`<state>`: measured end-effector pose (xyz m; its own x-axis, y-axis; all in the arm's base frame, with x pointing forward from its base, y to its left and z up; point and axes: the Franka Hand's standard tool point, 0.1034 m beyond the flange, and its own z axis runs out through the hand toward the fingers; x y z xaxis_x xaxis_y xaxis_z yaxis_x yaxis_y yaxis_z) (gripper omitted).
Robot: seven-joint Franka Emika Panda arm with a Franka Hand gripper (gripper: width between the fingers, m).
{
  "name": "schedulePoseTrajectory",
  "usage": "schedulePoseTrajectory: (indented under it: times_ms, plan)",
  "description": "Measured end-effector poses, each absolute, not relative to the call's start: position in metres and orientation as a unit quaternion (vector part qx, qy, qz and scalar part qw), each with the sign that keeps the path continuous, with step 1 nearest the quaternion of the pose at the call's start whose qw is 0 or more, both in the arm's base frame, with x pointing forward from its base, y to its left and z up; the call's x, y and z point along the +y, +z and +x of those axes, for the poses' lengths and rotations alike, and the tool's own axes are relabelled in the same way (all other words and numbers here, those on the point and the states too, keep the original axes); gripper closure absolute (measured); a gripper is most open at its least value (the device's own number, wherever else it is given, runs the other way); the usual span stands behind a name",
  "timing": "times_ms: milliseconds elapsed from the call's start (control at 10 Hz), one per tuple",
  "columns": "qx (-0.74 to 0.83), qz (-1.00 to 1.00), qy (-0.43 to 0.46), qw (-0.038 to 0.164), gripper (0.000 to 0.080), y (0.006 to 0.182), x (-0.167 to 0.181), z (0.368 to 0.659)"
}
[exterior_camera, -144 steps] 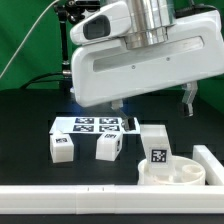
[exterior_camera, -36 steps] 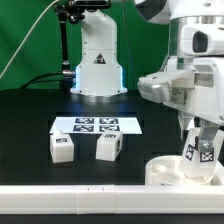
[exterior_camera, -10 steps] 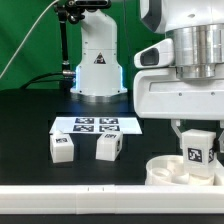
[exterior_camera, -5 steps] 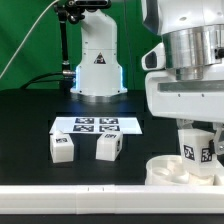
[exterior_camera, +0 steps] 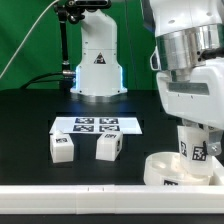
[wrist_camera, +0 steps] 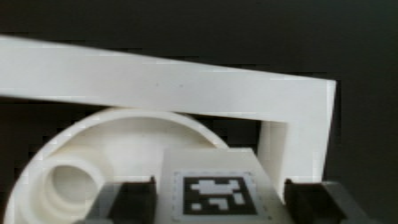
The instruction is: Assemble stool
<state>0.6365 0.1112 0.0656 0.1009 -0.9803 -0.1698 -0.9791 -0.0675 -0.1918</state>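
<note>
- The gripper [exterior_camera: 196, 138] was clamped on one leg [exterior_camera: 194, 152], its long axis upright.
- The seat [exterior_camera: 163, 170] lay at six o'clock beneath the leg, and four o'clock from the marker board [exterior_camera: 97, 125].

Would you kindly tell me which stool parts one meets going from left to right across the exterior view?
A white blocky plastic leg → second white blocky plastic leg → thick round white plastic seat disc. The third leg, gripped in the claw, overlaps the seat disc, so it is omitted.
</note>
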Motion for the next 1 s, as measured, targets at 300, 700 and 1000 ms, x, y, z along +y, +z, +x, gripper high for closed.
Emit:
schedulePoseTrajectory:
  times_ms: [300,700,1000]
  plan:
    - [0.649,-0.75,-0.005,0.131,0.0221,0.071,0.112,0.638]
    - [0.554,-0.82,-0.027,0.144,0.015,0.103,0.113,0.648]
    - [0.463,-0.874,-0.042,0.139,0.015,0.102,0.113,0.647]
